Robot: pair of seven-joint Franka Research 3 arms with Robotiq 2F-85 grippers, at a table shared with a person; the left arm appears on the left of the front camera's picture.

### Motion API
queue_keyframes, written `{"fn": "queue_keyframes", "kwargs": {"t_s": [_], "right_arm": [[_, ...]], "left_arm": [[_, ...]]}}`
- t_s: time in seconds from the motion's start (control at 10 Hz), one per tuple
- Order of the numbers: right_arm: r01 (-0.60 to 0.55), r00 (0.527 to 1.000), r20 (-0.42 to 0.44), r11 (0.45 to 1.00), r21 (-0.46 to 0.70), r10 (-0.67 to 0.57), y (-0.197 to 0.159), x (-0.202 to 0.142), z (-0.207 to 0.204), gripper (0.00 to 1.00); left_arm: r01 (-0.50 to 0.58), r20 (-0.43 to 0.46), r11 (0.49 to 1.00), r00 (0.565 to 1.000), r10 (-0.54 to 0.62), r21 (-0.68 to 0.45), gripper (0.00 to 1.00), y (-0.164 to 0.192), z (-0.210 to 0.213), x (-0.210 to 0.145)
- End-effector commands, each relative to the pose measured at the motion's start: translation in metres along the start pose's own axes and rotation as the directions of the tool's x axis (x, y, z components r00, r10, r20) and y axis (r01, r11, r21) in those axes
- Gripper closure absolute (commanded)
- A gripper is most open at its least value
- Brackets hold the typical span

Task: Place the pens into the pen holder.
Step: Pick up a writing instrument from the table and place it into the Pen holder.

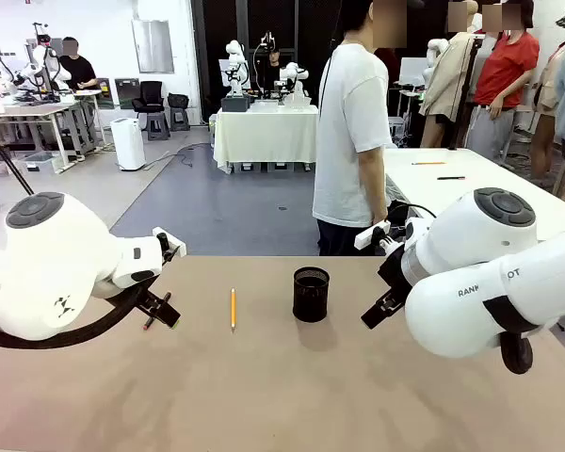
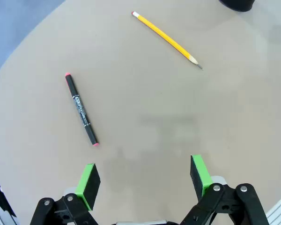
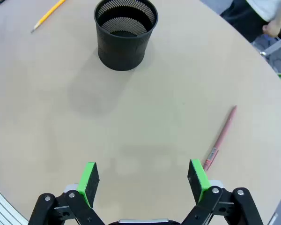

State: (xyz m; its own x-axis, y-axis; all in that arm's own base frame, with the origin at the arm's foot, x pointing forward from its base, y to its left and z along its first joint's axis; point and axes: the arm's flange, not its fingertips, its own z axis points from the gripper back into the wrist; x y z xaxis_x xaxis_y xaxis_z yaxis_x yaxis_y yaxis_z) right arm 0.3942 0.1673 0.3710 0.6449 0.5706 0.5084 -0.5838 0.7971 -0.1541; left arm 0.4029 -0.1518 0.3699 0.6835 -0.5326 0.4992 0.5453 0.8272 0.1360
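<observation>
Left gripper [image 2: 143, 176] open, empty; black pen [image 2: 81, 109] lies ahead of its fingers. Right gripper [image 3: 143, 176] open too; red pen [image 3: 220, 138] beside one finger.

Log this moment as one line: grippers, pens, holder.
left gripper: open, empty | right gripper: open, empty | yellow pencil, black marker, reddish pen: lying loose, outside pen holder | pen holder: upright, empty | no pen picked yet
</observation>
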Motion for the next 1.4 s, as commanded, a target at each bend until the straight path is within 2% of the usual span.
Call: {"fn": "queue_keyframes", "kwargs": {"t_s": [0.0,1.3], "right_arm": [[0.0,1.0,0.0,1.0,0.0,0.0,0.0,0.0,0.0,0.0],[0.0,1.0,0.0,1.0,0.0,0.0,0.0,0.0,0.0,0.0]], "left_arm": [[0.0,0.0,1.0,1.0,0.0,0.0,0.0,0.0,0.0002,0.0001],[0.0,0.0,1.0,1.0,0.0,0.0,0.0,0.0,0.0002,0.0001]]}}
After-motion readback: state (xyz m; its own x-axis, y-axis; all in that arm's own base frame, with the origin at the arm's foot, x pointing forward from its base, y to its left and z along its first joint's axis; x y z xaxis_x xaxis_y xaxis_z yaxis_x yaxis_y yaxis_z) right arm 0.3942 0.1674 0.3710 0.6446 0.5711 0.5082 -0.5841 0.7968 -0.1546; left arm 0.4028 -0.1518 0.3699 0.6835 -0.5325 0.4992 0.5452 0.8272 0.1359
